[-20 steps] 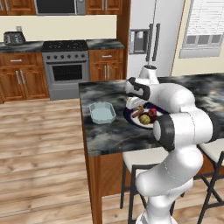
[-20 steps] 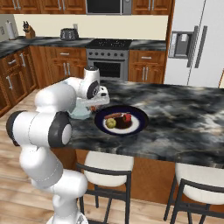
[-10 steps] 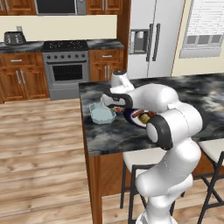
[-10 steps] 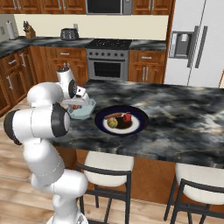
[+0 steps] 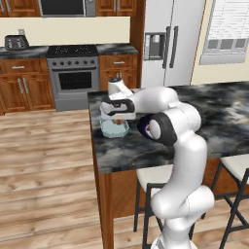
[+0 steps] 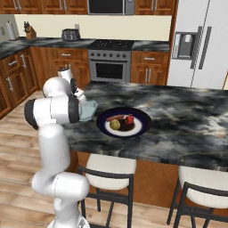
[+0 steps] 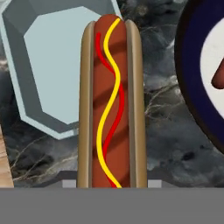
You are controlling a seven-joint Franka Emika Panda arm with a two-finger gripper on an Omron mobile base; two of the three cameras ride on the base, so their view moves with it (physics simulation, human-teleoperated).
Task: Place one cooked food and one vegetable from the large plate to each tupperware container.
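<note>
The hot dog (image 7: pixel 111 103), with its yellow and red sauce lines, hangs clamped in the gripper (image 5: pixel 115 111), just over the rim of the pale tupperware container (image 7: pixel 48 70) on the dark marble counter (image 6: pixel 187 120). A second ago the hand was over the large plate (image 6: pixel 123 122); it has swung away to the tub. A yellow-green piece (image 6: pixel 115 124), a red one (image 6: pixel 129 119) and a sausage (image 6: pixel 116 118) lie on the plate.
</note>
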